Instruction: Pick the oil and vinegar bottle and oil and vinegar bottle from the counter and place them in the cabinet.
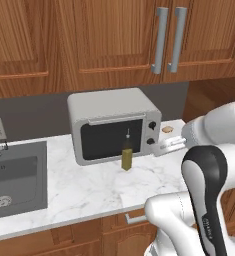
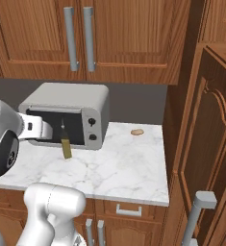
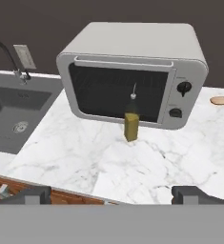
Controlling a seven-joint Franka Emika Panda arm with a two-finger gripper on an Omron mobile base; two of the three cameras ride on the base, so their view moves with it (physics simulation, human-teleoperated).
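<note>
Two tool fingertips (image 3: 32, 195) spread fully apart, holding nothing, facing the olive-green bottle (image 3: 130, 125).

A white marble counter (image 3: 147, 157) carried a grey toaster oven (image 3: 132, 71), a slim olive-green bottle (image 3: 130, 125) standing upright just before it, a small brown item (image 3: 220, 100), and a sunken sink (image 3: 13, 112).

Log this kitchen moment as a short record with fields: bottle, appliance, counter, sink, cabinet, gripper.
bottle: slim olive-green bottle with thin spout, upright on the counter just in front of the toaster oven door
appliance: grey toaster oven, door shut, two dark knobs
counter: white marble counter; a small brown item lies to the oven's right
sink: grey sink at the counter's left end
cabinet: tall wooden cabinet to the counter's right
gripper: gripper open, back from the bottle, holding nothing
</note>
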